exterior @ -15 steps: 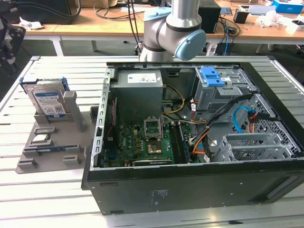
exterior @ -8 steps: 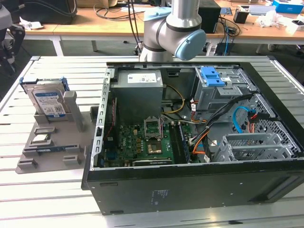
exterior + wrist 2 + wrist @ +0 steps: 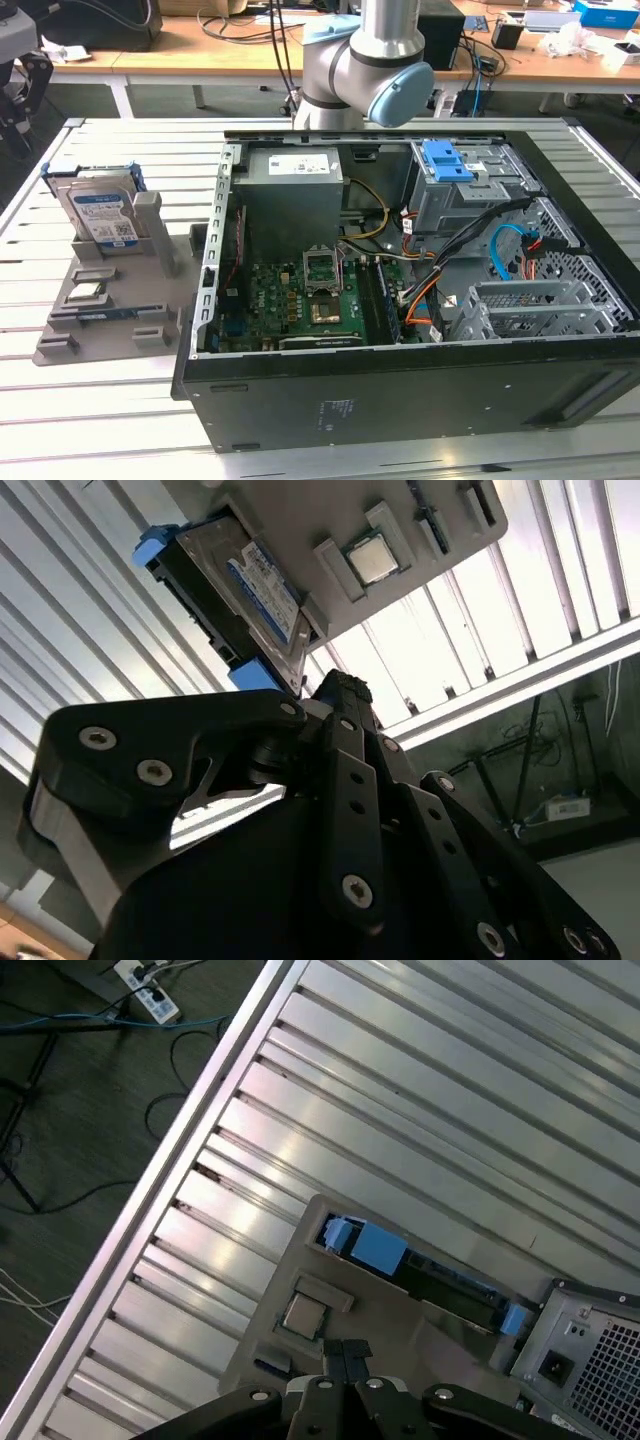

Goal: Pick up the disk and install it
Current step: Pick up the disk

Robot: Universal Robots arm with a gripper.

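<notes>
Pickup stage, I judge: the gripper point(image 3: 347, 1352), fingers pressed together and holding nothing, hangs short of the disk point(image 3: 378, 1247) standing ahead of its tips, so grasping calls for opening first.

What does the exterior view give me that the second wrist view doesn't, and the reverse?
Exterior view: the open computer case, its power-supply box and motherboard, and the arm at its far side. Second wrist view: the gripper close up, aimed toward the disk, and the floor with cables beyond the table edge. Both: the disk standing on edge in the grey holder, on the slatted table.
</notes>
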